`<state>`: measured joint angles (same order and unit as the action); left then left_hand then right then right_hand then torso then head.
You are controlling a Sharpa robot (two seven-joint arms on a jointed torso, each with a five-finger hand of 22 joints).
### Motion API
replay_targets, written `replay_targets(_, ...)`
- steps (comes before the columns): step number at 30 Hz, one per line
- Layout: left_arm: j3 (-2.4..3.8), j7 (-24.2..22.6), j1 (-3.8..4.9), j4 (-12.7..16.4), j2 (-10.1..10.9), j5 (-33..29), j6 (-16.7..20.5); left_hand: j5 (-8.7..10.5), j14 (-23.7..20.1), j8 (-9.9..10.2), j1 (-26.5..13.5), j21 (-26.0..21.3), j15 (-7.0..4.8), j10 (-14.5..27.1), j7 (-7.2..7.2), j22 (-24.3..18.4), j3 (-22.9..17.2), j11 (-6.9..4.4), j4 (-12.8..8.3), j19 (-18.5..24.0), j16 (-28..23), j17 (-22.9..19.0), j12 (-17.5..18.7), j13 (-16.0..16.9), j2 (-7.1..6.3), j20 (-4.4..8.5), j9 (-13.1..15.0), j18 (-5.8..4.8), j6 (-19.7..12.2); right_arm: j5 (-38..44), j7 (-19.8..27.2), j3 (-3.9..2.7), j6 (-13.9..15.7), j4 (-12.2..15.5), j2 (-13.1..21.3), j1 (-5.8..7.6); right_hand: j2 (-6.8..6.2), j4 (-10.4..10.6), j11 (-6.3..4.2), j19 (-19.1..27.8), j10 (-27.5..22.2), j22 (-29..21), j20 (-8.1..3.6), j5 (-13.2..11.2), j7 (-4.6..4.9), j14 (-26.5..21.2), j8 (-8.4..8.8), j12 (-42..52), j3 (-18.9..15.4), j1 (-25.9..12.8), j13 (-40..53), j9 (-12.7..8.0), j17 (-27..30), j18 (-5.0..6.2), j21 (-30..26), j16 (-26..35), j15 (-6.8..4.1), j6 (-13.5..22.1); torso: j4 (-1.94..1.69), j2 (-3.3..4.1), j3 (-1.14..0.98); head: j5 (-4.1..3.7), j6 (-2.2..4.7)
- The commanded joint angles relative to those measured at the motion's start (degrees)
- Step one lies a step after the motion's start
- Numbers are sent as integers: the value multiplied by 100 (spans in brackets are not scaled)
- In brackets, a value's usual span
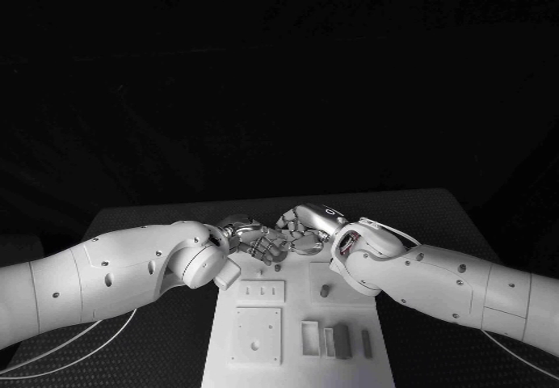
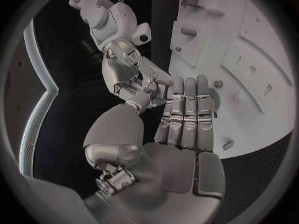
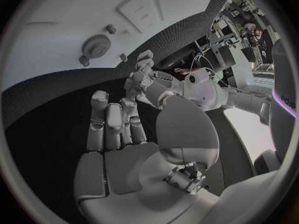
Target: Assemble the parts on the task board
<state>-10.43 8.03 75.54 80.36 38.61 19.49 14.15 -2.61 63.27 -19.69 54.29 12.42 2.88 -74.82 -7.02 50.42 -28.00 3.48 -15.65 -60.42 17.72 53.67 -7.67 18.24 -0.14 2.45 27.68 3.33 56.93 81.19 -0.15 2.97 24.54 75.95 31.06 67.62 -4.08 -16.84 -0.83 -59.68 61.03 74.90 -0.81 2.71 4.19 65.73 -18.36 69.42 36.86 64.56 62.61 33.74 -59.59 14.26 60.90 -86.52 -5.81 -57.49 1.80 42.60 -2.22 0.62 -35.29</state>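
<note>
My fingers: left hand (image 1: 258,241) and right hand (image 1: 305,229) meet fingertip to fingertip over the far end of the board (image 1: 292,356). Left fingers (image 2: 187,109) lie straight and together, nothing seen in them. Right hand's are loosely spread; whether something small is pinched where the two hands touch, I cannot tell. Board sits mid-table, running to the near edge; grey parts (image 1: 337,339) stand in its near right area, a gear (image 3: 96,46) on it too. Step, judged: handover or regrasp. Do it low over the board, release only once the other hand grips firmly. The contact point is hidden by the fingers.
</note>
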Motion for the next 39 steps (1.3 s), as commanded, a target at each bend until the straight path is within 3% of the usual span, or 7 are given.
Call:
replay_targets(1,13,-40,13,26,-15,50,11,-33,16,-37,34,-2,-11,-25,17,5,-30,-33,7,-26,-22,4,-4,5,-5,30,4,34,12,68,-27,6,-93,-4,-13,-11,37,10,-6,3,56,95,-39,18,112,38,-72,5,5,38,-7,171,0,74,36,-33,-18,-255,-4,1,-1,-3,-3)
replay_targets(3,13,-50,13,22,-18,50,13,-33,16,-37,34,-2,-11,-25,17,5,-30,-33,7,-26,-22,4,-4,5,-5,30,4,34,12,68,-25,6,-95,-2,-13,-11,37,10,-6,3,57,94,-40,18,112,40,-72,5,5,38,-7,171,-2,74,37,-33,-18,-256,-3,1,-1,-3,-3)
replay_targets(4,13,-50,13,19,-20,50,22,-41,70,-73,284,20,-42,-84,58,20,-204,-63,-83,-68,5,24,-36,28,122,47,22,48,74,68,-23,6,-99,-2,-14,-11,36,11,-6,2,59,94,-40,18,112,39,-72,5,4,37,-7,171,1,74,37,-33,-18,-257,-1,0,-1,0,-5)
replay_targets(5,13,-52,13,15,-22,50,34,-42,78,-78,316,23,-46,-91,63,22,-227,-67,-95,-74,9,26,-40,31,138,49,24,50,82,68,-23,6,-101,-2,-15,-11,35,11,-6,2,59,94,-40,18,111,39,-71,5,4,36,-8,171,1,74,37,-33,-18,-257,0,-1,-1,-1,-4)
replay_targets(13,13,-58,13,-7,-36,49,109,-24,156,-129,449,57,-62,-158,96,73,-444,-84,-25,-152,18,88,-66,102,202,69,66,12,176,28,-43,6,-188,-3,-13,-12,23,13,-7,1,64,94,-42,18,112,23,-68,4,-2,27,-9,170,28,74,37,-29,-18,-261,4,1,-3,-2,2)
replay_targets(20,13,-73,13,-16,-18,-21,113,-48,196,-153,454,66,-85,-191,117,109,-551,-104,-23,-175,12,131,-74,151,291,98,111,-4,212,-13,-94,6,-229,-37,-1,-15,-63,32,-10,21,45,85,-28,18,103,-106,-39,-37,-48,-76,-28,164,191,74,16,21,-18,-265,0,0,-4,-6,-1)
replay_targets(39,12,-16,13,2,35,-76,6,-36,229,-175,362,80,-105,-227,136,155,-636,-126,-48,-193,12,189,-89,212,351,126,160,-21,251,-69,-274,6,-293,-142,42,-50,-350,139,88,35,-110,45,41,17,213,-325,215,-135,-39,-400,-47,119,410,74,-80,133,15,58,1,2,-5,-11,-10)
